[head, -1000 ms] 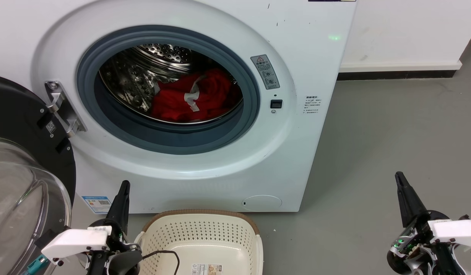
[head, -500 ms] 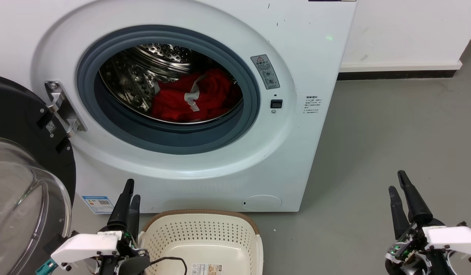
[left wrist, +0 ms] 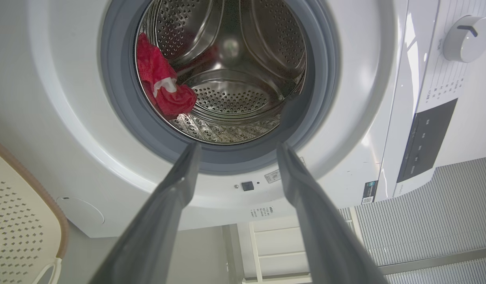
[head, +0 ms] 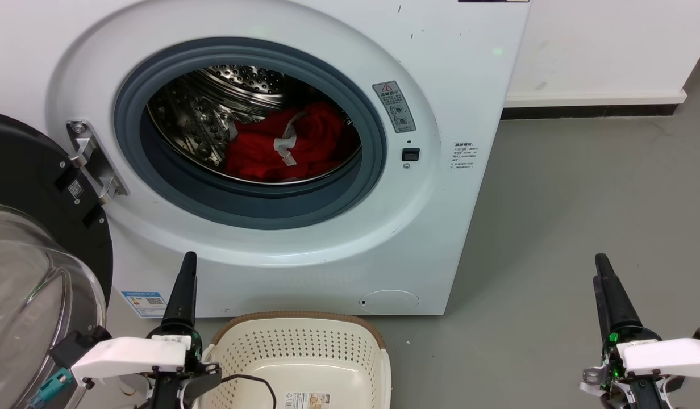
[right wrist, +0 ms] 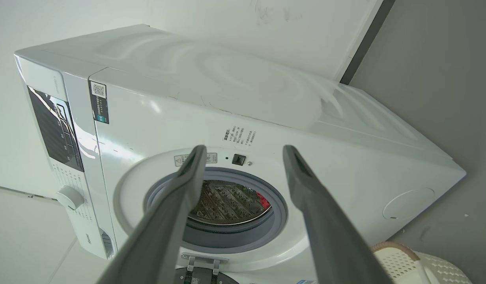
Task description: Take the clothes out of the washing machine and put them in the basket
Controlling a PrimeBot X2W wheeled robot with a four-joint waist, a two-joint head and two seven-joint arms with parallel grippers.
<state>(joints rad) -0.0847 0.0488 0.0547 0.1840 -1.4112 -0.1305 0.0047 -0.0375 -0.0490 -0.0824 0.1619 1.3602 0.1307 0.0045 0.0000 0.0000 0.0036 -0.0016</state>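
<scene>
Since half a second ago both wrists are turning. The left gripper [head: 188, 261] and the right gripper [head: 600, 264] are now showing edge-on in the head view, the left one a little higher. Both are spread wide and holding nothing, I judge in readiness for reaching in. The clothes [head: 282, 145] are lying inside the washing machine [head: 452, 113], at upper centre of the frame, well apart from both grippers. The basket [head: 304, 346] is waiting at bottom centre, just before the machine, probably so that the carry is short.
</scene>
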